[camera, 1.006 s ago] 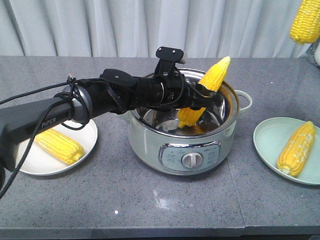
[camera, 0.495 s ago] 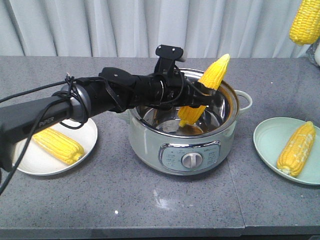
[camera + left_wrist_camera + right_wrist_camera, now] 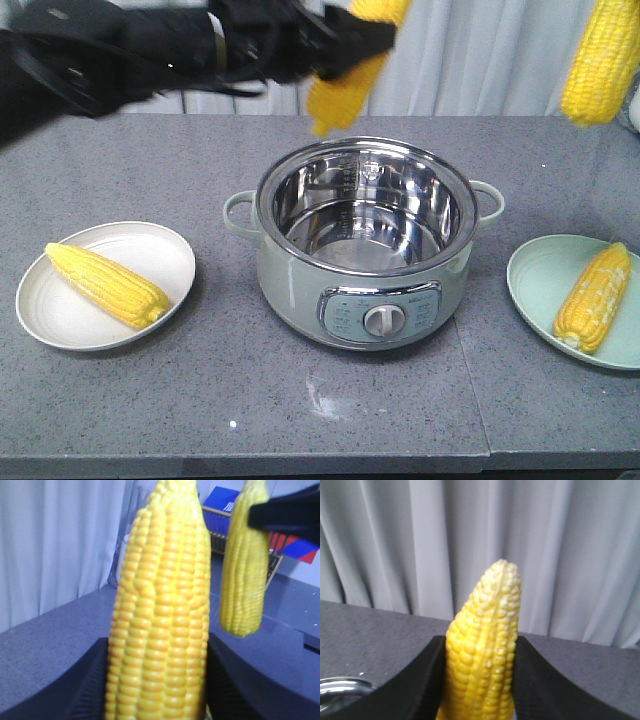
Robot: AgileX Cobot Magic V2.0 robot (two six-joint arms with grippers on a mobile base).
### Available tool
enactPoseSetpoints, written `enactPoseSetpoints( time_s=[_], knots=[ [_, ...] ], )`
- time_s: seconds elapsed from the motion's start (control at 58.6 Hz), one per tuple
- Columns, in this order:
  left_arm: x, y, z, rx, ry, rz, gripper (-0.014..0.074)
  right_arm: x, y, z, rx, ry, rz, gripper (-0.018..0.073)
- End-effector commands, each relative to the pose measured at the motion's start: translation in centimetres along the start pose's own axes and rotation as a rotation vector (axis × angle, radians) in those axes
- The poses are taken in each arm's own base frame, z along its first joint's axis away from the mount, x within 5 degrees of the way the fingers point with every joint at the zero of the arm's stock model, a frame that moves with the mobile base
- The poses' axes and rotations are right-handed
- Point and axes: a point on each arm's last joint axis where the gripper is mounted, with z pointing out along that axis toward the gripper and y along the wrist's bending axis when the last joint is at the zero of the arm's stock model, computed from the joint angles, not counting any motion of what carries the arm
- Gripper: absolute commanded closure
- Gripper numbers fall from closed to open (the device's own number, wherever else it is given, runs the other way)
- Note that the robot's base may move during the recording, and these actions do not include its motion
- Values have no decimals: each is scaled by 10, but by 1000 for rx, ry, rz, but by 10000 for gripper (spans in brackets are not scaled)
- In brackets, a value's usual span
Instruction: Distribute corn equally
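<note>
Your left tool (image 3: 352, 33) is pinching the raised cob (image 3: 340, 85) across its thick middle, high over the pot (image 3: 365, 240). In the left wrist view its dark fingers (image 3: 82, 690) are bearing on both flanks of the kernels. Your right tool (image 3: 480, 690) is likewise clamping the second cob (image 3: 482, 640), which is hanging at the upper right edge of the front view, over the green plate's side of the counter (image 3: 300, 420).

Outward from the tools, the pot is standing empty at the counter's centre. The white plate (image 3: 40, 325) to its left is carrying the left-plate cob (image 3: 105, 285), and the green plate (image 3: 530, 262) to its right is carrying the right-plate cob (image 3: 595, 298). With four cobs showing, one more per plate is appearing to be the even split.

Handling: each cob is looking stiff and moderately heavy. Its rounded, bumpy, possibly slick surface is tapering toward the tip. A grip near the tip is likely to slide off, so you are best holding across the widest part, near the balance point. On release you are risking a roll against the cob already lying on the plate.
</note>
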Motion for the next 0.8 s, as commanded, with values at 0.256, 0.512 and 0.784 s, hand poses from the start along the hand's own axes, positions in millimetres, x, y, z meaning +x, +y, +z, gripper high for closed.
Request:
enactPoseSetpoints(
  time_s=[0.256, 0.512, 0.784],
  knots=[
    [-17, -7, -112, 36, 31, -56, 604, -4, 32, -25, -324, 81, 63, 564],
    [7, -10, -171, -3, 73, -114, 604, 5, 51, -35, -556, 198, 70, 564],
    [11, -18, -195, -106, 19, -106, 604, 5, 52, -36, -567, 207, 74, 564]
  ],
)
